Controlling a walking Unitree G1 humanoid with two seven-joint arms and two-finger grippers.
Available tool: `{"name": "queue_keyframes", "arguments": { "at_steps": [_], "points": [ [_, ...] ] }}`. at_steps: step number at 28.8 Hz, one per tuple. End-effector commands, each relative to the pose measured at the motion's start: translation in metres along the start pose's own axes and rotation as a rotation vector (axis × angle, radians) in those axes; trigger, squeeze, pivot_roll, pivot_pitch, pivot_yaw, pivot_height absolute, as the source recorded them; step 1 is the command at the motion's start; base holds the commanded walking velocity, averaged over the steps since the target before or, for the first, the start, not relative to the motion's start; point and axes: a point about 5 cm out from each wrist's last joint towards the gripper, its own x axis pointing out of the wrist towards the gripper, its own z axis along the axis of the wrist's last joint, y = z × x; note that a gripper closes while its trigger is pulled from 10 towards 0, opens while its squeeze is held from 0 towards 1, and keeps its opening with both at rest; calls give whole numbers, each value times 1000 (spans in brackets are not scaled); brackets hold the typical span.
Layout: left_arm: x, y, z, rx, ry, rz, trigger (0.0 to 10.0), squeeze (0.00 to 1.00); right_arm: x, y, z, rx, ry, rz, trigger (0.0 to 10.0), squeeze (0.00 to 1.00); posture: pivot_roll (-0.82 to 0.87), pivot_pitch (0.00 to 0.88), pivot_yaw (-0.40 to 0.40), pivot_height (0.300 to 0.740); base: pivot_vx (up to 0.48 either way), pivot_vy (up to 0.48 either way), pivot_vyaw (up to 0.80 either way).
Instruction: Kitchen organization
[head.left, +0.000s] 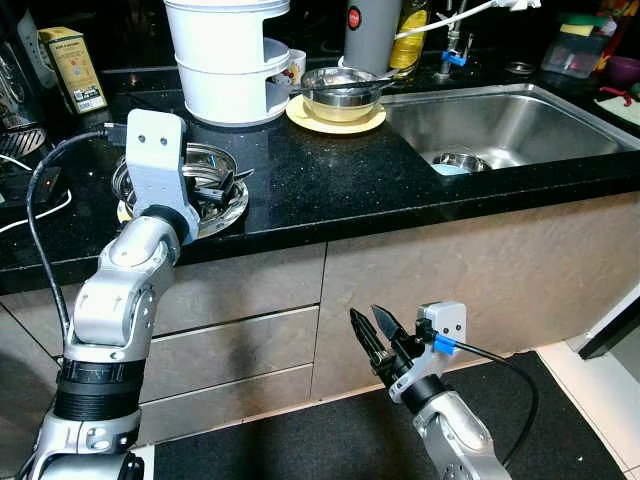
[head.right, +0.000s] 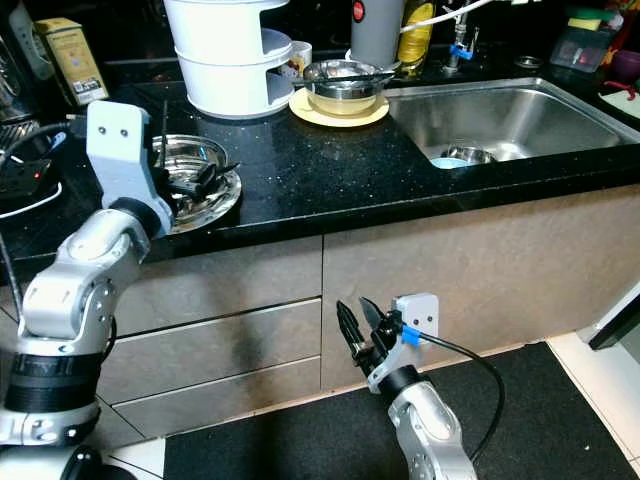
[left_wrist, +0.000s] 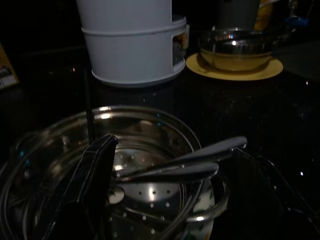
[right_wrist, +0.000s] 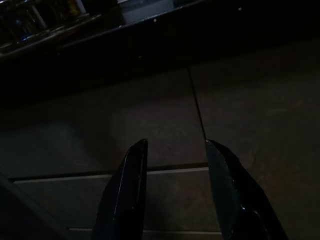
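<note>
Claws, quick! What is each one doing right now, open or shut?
Left claw: open, fingers spread over the steel strainer bowl on the counter, gripping nothing.
Right claw: open and empty, down low by the cabinet fronts.

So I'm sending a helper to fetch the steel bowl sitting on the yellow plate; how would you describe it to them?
Start at the sink in the black counter. Just off its robot-left edge lies a yellow plate, beside the white stacked container. The steel bowl rests on that plate, unlike the perforated one nearer the counter's front edge.
</note>
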Motion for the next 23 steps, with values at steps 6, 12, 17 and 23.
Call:
{"name": "queue_keyframes", "arguments": {
  "at_steps": [6, 12, 17, 23],
  "points": [
    [23, 24, 3, 122, 152, 156, 10000, 0, 4, 1, 3, -11, 54, 42, 10000, 0, -26, 133, 3, 740, 0, 0, 0],
    [34, 21, 13, 151, 118, 117, 10000, 0, 6, 0, 1, -11, 79, 55, 10000, 0, -28, 129, 1, 740, 0, 0, 0],
    [34, 23, 11, 111, 150, 138, 10000, 0, 4, 0, -2, -6, 98, 66, 10000, 0, -30, 126, 3, 740, 0, 0, 0],
    [35, 26, 10, 68, 180, 161, 10000, 0, 3, 4, -5, -18, 132, 97, 10000, 0, -32, 122, 5, 740, 0, 0, 0]
  ]
}}
